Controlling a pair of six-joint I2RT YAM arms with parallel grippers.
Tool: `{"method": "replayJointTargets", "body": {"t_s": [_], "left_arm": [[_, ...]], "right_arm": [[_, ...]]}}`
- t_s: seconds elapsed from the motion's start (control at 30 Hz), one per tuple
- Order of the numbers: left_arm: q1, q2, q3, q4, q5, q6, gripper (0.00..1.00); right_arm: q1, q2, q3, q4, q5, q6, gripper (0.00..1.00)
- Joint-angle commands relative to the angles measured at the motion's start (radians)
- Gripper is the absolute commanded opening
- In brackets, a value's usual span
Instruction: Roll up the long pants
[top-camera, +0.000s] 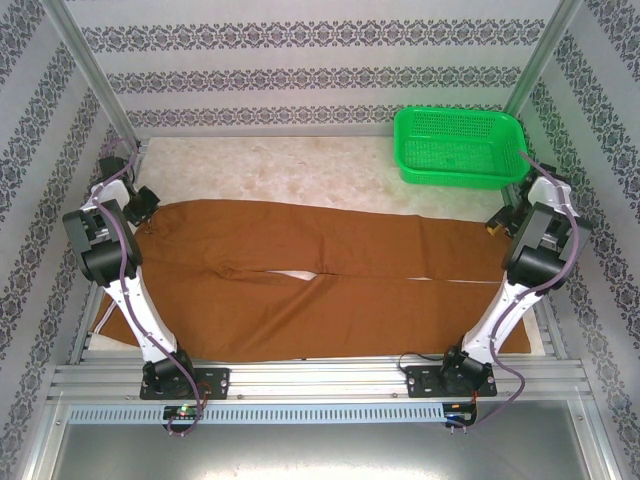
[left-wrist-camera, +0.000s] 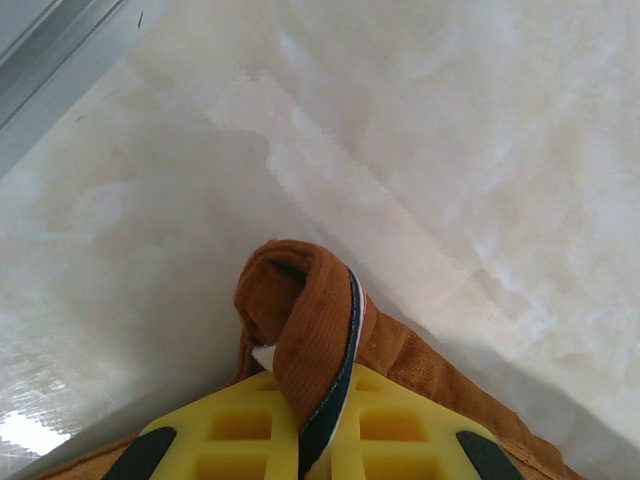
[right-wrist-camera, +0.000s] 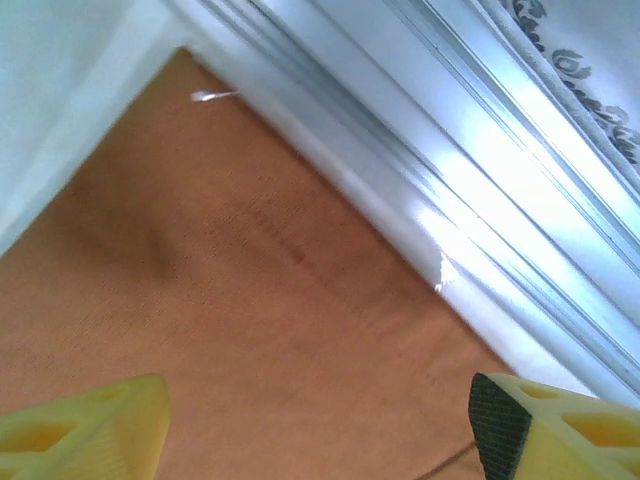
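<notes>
The long pants (top-camera: 320, 280), soft and floppy, should roll best from the waistband (left-wrist-camera: 345, 330) farthest from the green basket (top-camera: 450, 172), where the left gripper (left-wrist-camera: 318, 400) pinches it; the right gripper (right-wrist-camera: 320, 400) gapes empty

Item: long pants (top-camera: 330, 285), both ends partly hidden from you under the arms in the top view. Item: left gripper (left-wrist-camera: 318, 400), right gripper (right-wrist-camera: 320, 420), whose yellow fingers (right-wrist-camera: 90, 425) are cropped by your wrist views' bottom edges; overhead, their jaws are too small to read.

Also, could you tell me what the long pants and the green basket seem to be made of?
The long pants: soft, matte rust-brown cloth, perhaps cotton; it creases and folds limply. The green basket: probably moulded plastic, slightly glossy, with a perforated lattice wall.
</notes>
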Motion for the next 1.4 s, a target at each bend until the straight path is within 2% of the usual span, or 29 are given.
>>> {"method": "replayJointTargets", "body": {"t_s": [0.0,0.17,0.2,0.27,0.33,0.37,0.57,0.73,0.83,0.97,1.1,1.2,1.37], "left_arm": [[-0.027,0.022,0.006,-0.017,0.028,0.021,0.0],[-0.036,0.014,0.014,-0.035,0.024,0.027,0.0],[-0.036,0.01,0.016,-0.038,0.021,0.029,0.0],[-0.038,0.003,0.019,-0.042,0.017,0.031,0.0],[-0.038,-0.001,0.022,-0.046,0.014,0.035,0.0],[-0.038,-0.001,0.023,-0.047,0.013,0.036,0.0],[-0.039,-0.023,0.006,-0.027,0.006,0.008,0.0],[-0.036,-0.101,0.015,-0.009,-0.064,-0.044,0.0],[-0.035,-0.122,0.086,-0.027,-0.1,-0.07,0.0],[-0.036,-0.077,0.247,-0.113,-0.108,-0.099,0.0],[-0.035,-0.111,0.28,-0.115,-0.16,-0.111,0.01],[-0.035,-0.087,0.374,-0.156,-0.168,-0.105,0.09],[-0.036,-0.003,0.547,-0.22,-0.151,-0.142,0.04]], "right_arm": [[-0.017,0.061,0.015,0.033,-0.048,0.017,0.84],[-0.024,0.128,0.036,0.052,-0.047,0.0,0.85],[-0.03,0.145,0.04,0.055,-0.058,0.0,0.81],[-0.038,0.165,0.038,0.063,-0.104,0.0,0.59],[-0.039,0.179,0.033,0.068,-0.121,0.002,0.28],[-0.039,0.181,0.036,0.064,-0.125,0.002,0.01],[-0.018,0.019,-0.057,0.105,-0.125,0.028,0.0],[0.055,-0.195,-0.151,0.162,-0.113,0.049,0.0],[0.107,-0.281,-0.161,0.186,-0.091,0.063,0.0],[0.158,-0.284,-0.062,0.148,-0.073,0.065,0.0],[0.177,-0.296,0.005,0.137,-0.032,0.068,0.0],[0.171,-0.28,0.075,0.125,-0.025,0.064,0.0],[0.173,-0.186,0.264,0.072,-0.021,0.058,0.0]]}}
